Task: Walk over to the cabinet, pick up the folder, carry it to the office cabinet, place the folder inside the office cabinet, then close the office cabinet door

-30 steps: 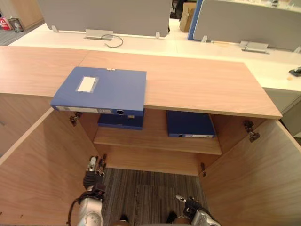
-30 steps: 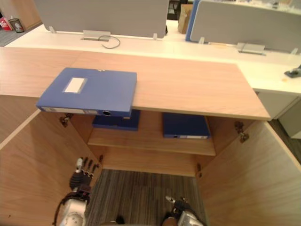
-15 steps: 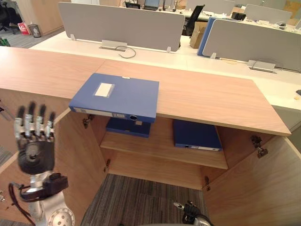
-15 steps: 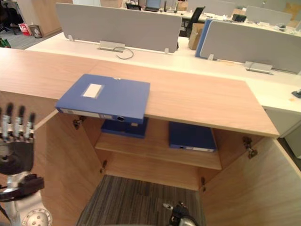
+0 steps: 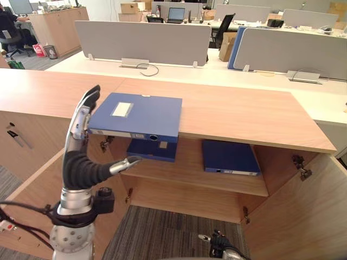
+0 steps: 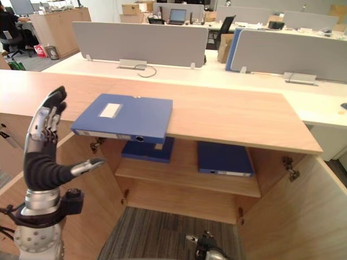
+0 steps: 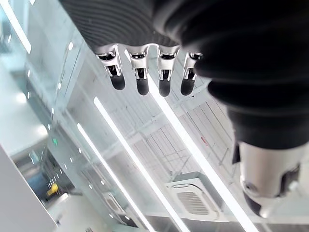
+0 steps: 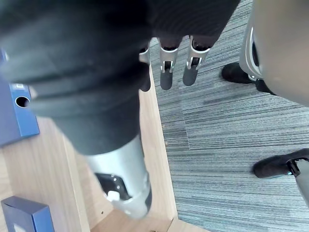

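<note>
Judging blue box file (image 5: 138, 115) on cabinet top (image 5: 233, 111) rigid, slick, lightish: we'd grab its overhanging spine edge; left hand (image 5: 81, 167) beside it splayed, empty; right hand (image 8: 96, 72) relaxed, empty.

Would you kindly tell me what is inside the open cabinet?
On its shelf lie a left blue folder and a right blue folder. The folder overhanging the cabinet top covers part of the left one.
</note>
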Robot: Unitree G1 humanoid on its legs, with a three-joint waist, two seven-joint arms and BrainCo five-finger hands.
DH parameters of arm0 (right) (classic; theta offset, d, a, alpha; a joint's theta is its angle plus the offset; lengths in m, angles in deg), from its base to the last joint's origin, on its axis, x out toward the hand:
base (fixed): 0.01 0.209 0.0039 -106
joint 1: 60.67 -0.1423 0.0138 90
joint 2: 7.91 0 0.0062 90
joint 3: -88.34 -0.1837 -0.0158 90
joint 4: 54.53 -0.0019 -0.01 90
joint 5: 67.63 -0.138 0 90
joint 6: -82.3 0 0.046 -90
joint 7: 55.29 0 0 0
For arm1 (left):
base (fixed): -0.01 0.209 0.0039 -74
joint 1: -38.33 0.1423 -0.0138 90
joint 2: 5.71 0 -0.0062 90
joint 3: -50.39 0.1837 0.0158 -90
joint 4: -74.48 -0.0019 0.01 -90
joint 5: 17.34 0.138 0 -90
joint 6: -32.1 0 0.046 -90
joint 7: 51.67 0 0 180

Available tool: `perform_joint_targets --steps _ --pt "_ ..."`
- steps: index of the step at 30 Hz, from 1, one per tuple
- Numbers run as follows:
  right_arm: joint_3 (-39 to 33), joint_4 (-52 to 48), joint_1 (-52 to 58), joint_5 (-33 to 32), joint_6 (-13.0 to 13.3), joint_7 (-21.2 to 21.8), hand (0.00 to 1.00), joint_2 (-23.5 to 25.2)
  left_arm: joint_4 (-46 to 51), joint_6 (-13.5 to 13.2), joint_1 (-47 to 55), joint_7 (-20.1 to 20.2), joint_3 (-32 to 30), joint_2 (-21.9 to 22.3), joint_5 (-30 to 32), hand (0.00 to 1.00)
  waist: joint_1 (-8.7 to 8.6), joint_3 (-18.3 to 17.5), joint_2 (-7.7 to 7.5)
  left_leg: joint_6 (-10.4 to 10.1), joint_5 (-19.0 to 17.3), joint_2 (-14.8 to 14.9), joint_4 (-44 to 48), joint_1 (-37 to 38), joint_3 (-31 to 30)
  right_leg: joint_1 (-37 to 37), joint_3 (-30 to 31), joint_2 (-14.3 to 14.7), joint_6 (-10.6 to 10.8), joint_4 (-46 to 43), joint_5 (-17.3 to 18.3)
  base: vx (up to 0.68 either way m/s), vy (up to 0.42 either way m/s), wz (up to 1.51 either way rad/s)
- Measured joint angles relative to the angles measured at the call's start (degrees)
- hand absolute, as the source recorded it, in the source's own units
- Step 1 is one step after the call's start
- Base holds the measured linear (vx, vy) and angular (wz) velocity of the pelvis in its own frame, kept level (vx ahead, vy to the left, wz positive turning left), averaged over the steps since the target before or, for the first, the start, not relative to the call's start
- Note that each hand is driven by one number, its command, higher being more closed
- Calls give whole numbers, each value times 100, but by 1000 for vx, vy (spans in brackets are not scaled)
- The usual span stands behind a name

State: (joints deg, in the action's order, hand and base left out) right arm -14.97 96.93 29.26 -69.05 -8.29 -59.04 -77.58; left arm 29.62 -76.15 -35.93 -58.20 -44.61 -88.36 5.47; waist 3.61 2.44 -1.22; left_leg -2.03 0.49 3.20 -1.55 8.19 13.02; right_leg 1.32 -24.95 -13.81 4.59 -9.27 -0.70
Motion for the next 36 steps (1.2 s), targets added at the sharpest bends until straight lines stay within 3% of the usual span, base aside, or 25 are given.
perform_joint_targets --steps 4,10,12,26,36 --pt "362 12 9 40 22 -197 0 -9 0 -12 -108 -946 346 -9 1349 0 -9 -9 -5 -54 37 2 -9 1 10 -2 5 10 0 -7 -3 17 7 0" --pt "656 103 10 39 124 -363 0 -28 -83 6 -297 -1816 534 -189 2236 0 -5 -25 -6 -59 34 25 -28 21 51 -10 47 52 -2 20 -4 9 4 -3" --pt "878 182 10 39 199 -408 0 -69 -453 111 -453 -2110 684 -438 2636 0 29 -47 5 -83 20 53 -49 87 136 -7 131 94 -4 59 -3 6 3 -19" --pt "836 234 33 -191 301 -442 0 -81 -1940 281 -1204 -2177 1240 -1429 3398 0 -6 -147 -9 -120 26 112 -124 190 345 -18 322 209 -21 88 -9 27 7 -8" --pt "801 172 75 -190 310 -473 0 -93 -2855 557 -1394 -2055 1208 -1653 3614 0 -64 -191 17 -164 -11 152 -121 213 390 -50 363 258 -28 96 -4 7 2 -2"
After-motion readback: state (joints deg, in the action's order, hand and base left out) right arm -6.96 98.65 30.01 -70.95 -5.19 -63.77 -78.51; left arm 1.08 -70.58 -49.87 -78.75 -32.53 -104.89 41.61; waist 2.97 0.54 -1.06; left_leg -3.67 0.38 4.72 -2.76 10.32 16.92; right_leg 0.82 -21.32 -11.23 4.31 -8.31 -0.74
